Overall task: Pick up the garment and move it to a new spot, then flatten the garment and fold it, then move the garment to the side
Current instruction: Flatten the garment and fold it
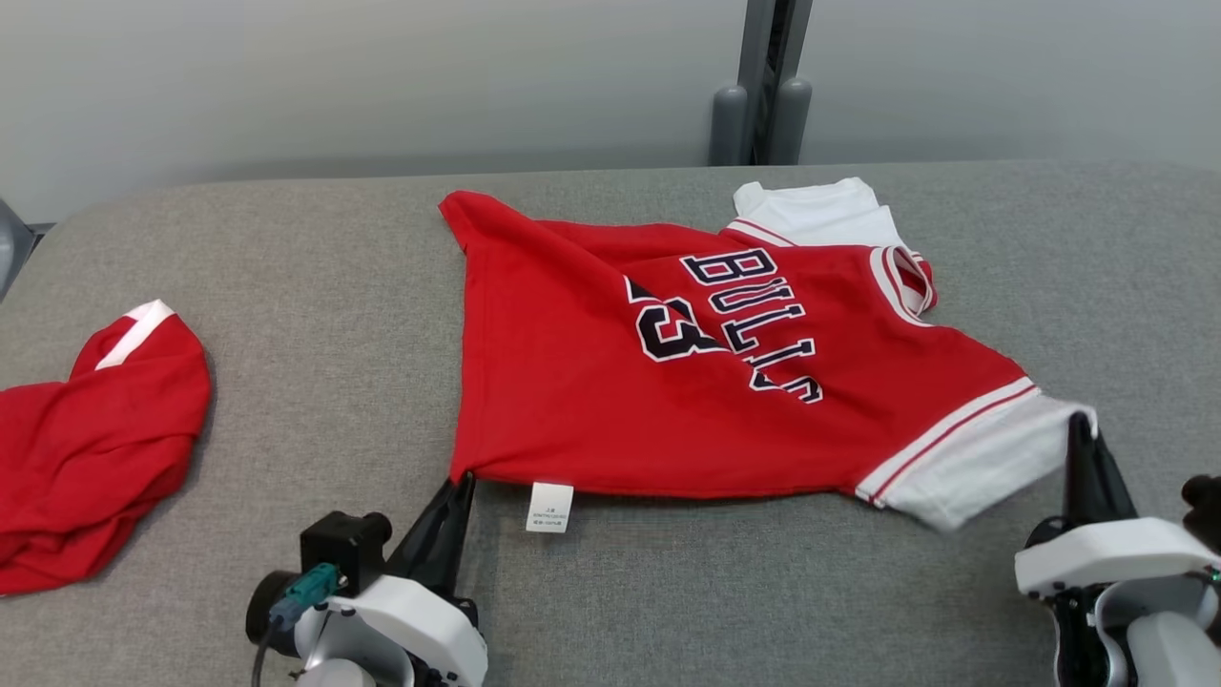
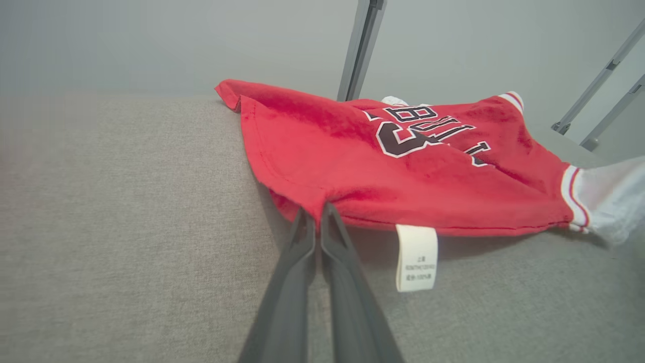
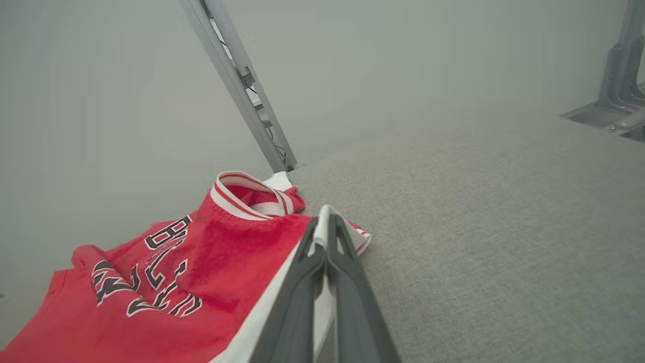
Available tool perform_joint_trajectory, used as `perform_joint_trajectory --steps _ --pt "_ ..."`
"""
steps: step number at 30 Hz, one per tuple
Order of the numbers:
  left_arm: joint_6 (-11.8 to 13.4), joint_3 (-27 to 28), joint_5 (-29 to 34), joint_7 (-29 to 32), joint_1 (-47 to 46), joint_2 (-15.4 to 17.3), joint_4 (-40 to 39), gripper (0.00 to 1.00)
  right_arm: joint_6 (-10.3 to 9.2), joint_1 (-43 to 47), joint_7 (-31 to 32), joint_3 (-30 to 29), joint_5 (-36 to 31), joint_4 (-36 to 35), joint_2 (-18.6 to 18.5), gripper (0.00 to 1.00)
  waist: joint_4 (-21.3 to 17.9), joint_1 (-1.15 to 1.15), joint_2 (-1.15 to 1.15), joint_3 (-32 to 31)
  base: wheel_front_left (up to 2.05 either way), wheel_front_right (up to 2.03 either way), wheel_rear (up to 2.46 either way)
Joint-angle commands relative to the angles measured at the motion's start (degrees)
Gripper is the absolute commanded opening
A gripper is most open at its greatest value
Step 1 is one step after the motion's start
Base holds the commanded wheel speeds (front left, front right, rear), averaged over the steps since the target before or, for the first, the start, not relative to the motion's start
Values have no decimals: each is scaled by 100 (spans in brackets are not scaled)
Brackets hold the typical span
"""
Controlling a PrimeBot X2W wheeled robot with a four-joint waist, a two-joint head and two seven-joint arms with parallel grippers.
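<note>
The garment (image 1: pixel 687 382) is a red jersey with white sleeves and dark lettering, spread across the middle of the grey padded table (image 1: pixel 315 315). My left gripper (image 1: pixel 462 482) is shut on its near hem corner, seen close in the left wrist view as dark fingers pinching red cloth (image 2: pixel 317 212). My right gripper (image 1: pixel 1081 425) is shut on the white sleeve's edge at the near right; in the right wrist view the white cloth (image 3: pixel 325 222) sits pinched between the fingertips. A white care label (image 1: pixel 550 507) hangs from the near hem.
A second red garment (image 1: pixel 91 439) with a white stripe lies bunched at the table's left edge. A grey metal post (image 1: pixel 763 86) rises behind the table's far edge. Bare grey padding stretches along the near side and to the right.
</note>
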Motion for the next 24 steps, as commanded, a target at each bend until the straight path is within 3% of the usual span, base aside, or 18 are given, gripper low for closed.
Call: perform_joint_trajectory --steps 1,11,24 --pt "-42 12 -27 55 -101 94 -97 0 1 -85 6 27 9 -184 -88 0 -5 0 0 -60 0 0 0" --pt "-102 191 -148 469 -493 478 -1097 0 1 -769 307 181 -80 -1310 -595 0 -10 0 0 -368 0 0 0" --pt "147 569 -433 1120 -1049 721 -2352 0 1 -1571 1228 36 -320 -2506 -881 0 -31 0 0 -596 0 0 0"
